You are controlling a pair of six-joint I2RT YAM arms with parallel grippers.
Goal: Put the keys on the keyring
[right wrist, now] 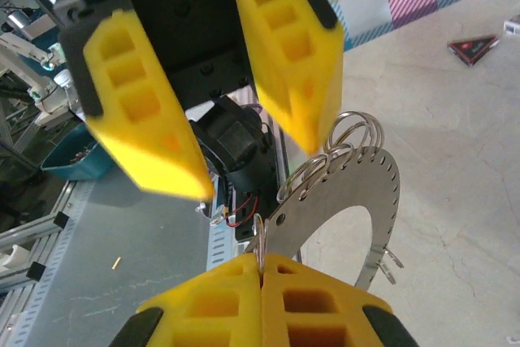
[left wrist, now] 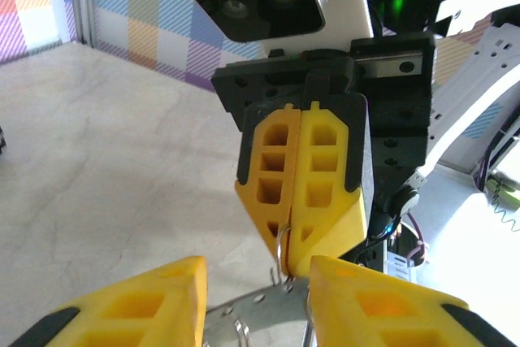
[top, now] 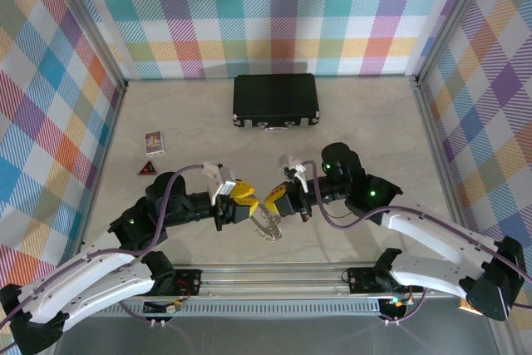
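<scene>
Two-handed job: right gripper point(right wrist: 260, 261) clamped shut on the thin keyring point(right wrist: 260, 235) (steadying it for threading, I'd say), left gripper point(left wrist: 257, 282) part-open astride the flat silver ring, apparently gripping nothing.

no readable text or numbers, small printed box point(top: 154, 142) (print too small to make out)

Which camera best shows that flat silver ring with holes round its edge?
Right wrist view: the flat silver ring spans a broad arc, holes and wire loops sharp. Left wrist view catches a sliver at its bottom edge; top external shows it tiny, detail lost.
</scene>
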